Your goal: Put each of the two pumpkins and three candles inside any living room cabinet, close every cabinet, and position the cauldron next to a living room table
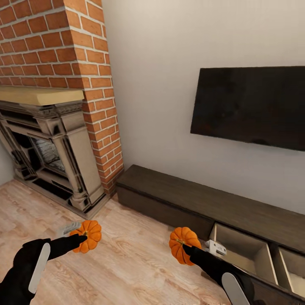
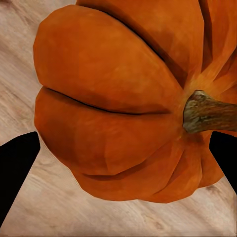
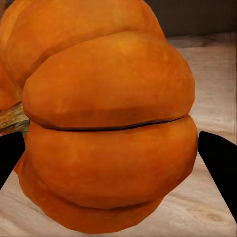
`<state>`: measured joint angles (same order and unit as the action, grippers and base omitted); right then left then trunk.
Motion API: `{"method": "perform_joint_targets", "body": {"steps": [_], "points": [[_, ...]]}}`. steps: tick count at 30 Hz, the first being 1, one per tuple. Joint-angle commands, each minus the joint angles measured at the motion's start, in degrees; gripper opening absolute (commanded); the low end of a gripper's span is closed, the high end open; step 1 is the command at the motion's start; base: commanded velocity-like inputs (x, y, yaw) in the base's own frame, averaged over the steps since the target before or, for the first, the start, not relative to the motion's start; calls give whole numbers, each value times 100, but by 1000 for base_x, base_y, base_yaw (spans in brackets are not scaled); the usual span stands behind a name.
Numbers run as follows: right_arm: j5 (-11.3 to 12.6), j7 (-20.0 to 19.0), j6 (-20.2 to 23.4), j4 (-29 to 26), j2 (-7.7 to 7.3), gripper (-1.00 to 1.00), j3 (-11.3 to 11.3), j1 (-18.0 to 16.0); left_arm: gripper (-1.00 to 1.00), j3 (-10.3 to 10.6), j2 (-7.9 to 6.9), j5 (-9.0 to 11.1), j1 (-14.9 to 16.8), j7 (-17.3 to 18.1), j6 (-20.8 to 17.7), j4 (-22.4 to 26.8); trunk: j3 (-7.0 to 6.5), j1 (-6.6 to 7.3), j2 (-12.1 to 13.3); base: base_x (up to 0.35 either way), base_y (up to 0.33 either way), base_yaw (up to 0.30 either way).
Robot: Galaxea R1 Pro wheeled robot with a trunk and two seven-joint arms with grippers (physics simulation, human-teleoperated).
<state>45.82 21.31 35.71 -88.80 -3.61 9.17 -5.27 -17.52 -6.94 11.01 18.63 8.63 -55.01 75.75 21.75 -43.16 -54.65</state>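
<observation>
Item: two pumpkins, one per arm. Your left gripper jaws clamp the left pumpkin; your right gripper jaws clamp the right pumpkin, both carried above the floor, ready for the cabinet's open drawer just beside your right load.

Even, bright, diffuse light, no visible source. Wall beside the TV is flat white, no glare; TV itself is matte dark. Faint soft shading under the cabinet edge, no hard shadows on the floor. Head view sharp, slight wide-angle lean near the fireplace. Wrist views low-res, blocky shading on both pumpkins.
</observation>
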Motion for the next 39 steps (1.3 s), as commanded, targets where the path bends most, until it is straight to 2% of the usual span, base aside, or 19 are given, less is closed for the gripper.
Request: {"method": "perform_joint_targets", "body": {"steps": [1,15,30,39], "points": [[6,-2,-3,1,-3,-100,-1,0,-100,1,0,24,1,-1,-1,1,-3,0,0,-32,-124,-279],[14,-4,-2,4,-8,-100,-11,0,-100,0,0,24,1,-2,37,5,-47,0,0,-4,-177,-279],[15,-12,-3,3,-9,-100,-20,0,-100,0,0,24,1,7,60,108,-91,0,0,0,-13,-279],[8,-8,-18,3,-9,-100,-16,0,-100,-10,0,24,1,0,69,244,-115,0,0,146,-180,-279]]}}
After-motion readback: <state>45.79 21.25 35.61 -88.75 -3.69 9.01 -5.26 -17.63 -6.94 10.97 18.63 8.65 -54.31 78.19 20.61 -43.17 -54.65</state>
